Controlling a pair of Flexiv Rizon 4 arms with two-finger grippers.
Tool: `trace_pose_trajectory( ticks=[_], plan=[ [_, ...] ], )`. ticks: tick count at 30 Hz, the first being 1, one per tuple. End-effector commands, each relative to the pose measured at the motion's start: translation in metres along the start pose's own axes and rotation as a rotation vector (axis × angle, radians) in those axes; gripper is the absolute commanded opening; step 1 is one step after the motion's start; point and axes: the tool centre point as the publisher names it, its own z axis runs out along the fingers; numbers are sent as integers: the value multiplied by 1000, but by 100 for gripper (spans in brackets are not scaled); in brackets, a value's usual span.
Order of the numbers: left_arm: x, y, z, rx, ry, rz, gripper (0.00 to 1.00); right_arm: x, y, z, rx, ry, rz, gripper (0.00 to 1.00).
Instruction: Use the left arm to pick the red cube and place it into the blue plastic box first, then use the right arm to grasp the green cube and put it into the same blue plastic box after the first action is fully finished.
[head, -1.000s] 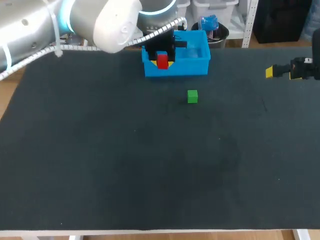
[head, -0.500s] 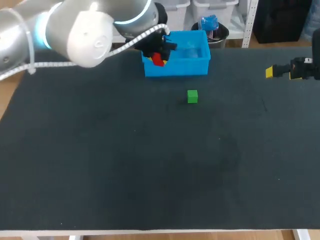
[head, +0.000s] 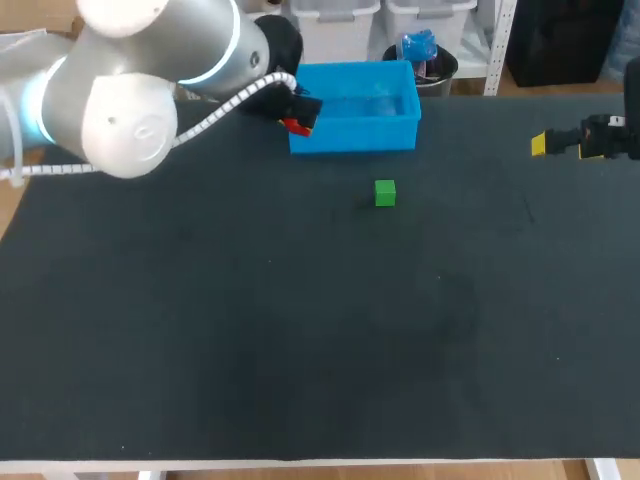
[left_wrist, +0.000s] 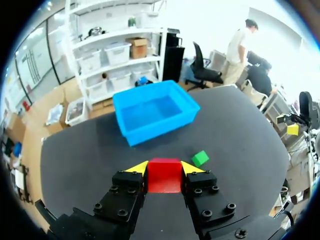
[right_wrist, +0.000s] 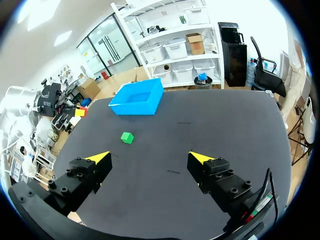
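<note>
Left wrist view: red cube (left_wrist: 163, 176) in gripper (left_wrist: 164, 168)

From above we see only a sliver of the red cube (head: 296, 126) past our left arm (head: 130, 90). The edge cuts off our right arm (head: 612, 138).

Left end effector (left_wrist: 164, 169) clamping red cube (left_wrist: 163, 175), blue box (left_wrist: 154, 111) ahead, green cube (left_wrist: 200, 158) beside

A wide tabletop (head: 300, 330) with a dark black, matte cover lies across the head view. Its near edge is pale and thin.
</note>
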Motion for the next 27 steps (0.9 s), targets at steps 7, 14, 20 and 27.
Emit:
trace_pose_trajectory(
  ticks=[7, 14, 20, 27],
  plan=[
    [-4, 3, 8, 52, -14, 5, 0, 0, 0, 0, 0, 1, 0, 100],
    [-14, 5, 14, 67, -10, 10, 0, 0, 0, 0, 0, 1, 0, 100],
    [-22, 6, 22, 82, -12, 9, 0, 0, 0, 0, 0, 1, 0, 100],
    [-38, 9, 34, 93, -20, 10, 0, 0, 0, 0, 0, 1, 0, 100]
  ],
)
